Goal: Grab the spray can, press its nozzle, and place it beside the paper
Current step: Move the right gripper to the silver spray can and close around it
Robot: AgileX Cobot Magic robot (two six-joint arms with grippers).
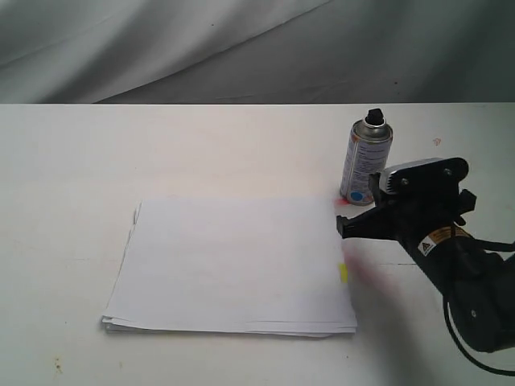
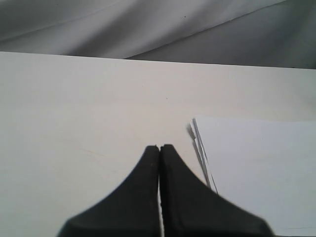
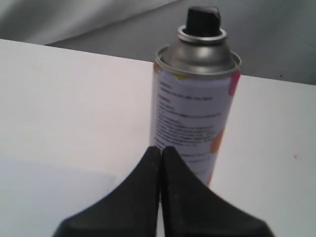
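Note:
The silver spray can (image 1: 368,162) stands upright on the white table, just past the paper's far right corner, its black nozzle (image 1: 375,119) on top. In the right wrist view the spray can (image 3: 195,111) with its nozzle (image 3: 202,21) fills the middle, just beyond my right gripper (image 3: 161,149), which is shut and empty. In the exterior view the right gripper (image 1: 344,227) hovers in front of the can, near the paper's right edge. The white paper (image 1: 233,261) with its yellow tab (image 1: 344,273) lies mid-table. My left gripper (image 2: 159,147) is shut, empty, beside the paper (image 2: 256,168).
A grey cloth backdrop (image 1: 241,48) hangs behind the table's far edge. The right arm's black body (image 1: 467,281) occupies the table's front right. Faint pink stains (image 1: 342,201) mark the table near the can's base.

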